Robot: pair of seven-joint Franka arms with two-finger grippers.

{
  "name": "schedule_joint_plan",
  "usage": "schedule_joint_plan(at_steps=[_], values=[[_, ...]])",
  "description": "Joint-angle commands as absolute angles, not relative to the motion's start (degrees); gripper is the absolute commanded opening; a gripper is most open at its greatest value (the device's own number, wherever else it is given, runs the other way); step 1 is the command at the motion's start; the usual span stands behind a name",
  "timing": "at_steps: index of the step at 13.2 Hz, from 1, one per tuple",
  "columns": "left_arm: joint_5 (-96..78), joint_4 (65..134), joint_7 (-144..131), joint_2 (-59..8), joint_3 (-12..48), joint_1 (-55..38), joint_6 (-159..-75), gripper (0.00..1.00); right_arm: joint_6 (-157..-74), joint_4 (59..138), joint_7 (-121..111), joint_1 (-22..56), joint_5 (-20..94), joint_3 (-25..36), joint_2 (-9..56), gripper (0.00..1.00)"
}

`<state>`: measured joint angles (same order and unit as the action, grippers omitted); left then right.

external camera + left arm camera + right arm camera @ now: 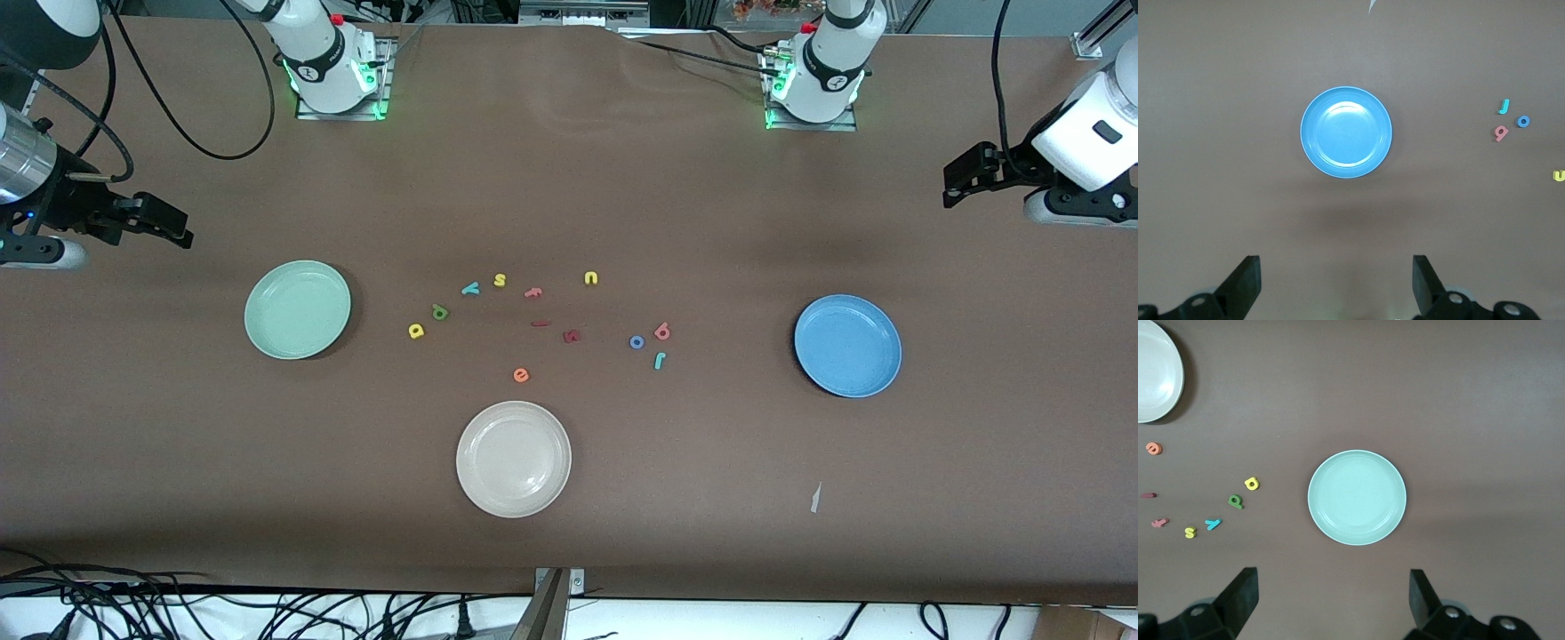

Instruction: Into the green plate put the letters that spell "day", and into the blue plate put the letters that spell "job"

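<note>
**Mia:** Picking up the first letter is the job now, I think. Both plates have nothing in them, and all the letters lie on the brown surface (569,178).

**Ben:** Where is the word "day"?

**Mia:** Look at the green plate (298,309). At its three o'clock are the yellow a (416,331), then the green d (439,312), then the teal y (470,287). They sit near each other but do not touch.

**Ben:** And "job"?

**Mia:** At nine o'clock from the blue plate (847,346). The blue o (637,341), the pink b (661,331) and the teal j (660,360) huddle close.

**Ben:** Where are the tools?

**Mia:** The right tool (173,227) hangs at ten o'clock from the green plate, over the right arm's end of the surface. The left tool (953,182) hangs at one o'clock from the blue plate, over the left arm's end. Both have their fingers spread wide and hold nothing. Both are well apart from their letters, with a plate in between.

**Ben:** How do we do it well?

**Mia:** The letters are tiny and flat. I would come straight down over one letter and pinch only that one. Watch out for the yellow s (500,280) at three o'clock of the y. It is not ours. Leave the orange e (521,375) and the white plate (513,459) alone too.
</note>
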<state>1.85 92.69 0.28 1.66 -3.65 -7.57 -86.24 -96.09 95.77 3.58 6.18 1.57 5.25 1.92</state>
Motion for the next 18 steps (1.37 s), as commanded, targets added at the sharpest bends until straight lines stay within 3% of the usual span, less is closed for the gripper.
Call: schedule_joint_plan(at_steps=[1,14,18], values=[[3.3,91.1,0.9,1.1,-3.5,-7.7,-85.1,1.0,-95.0,94.4,3.8,6.4,0.8,5.2,2.4,1.0],[3.2,91.0,0.8,1.1,-3.3,-7.8,-85.0,1.0,-94.9,94.4,3.8,6.5,0.9,5.2,2.4,1.0],[3.6,91.0,0.8,1.1,-1.9,-7.6,-84.9,1.0,-95.6,94.5,3.9,7.9,0.8,5.2,6.6,1.0]])
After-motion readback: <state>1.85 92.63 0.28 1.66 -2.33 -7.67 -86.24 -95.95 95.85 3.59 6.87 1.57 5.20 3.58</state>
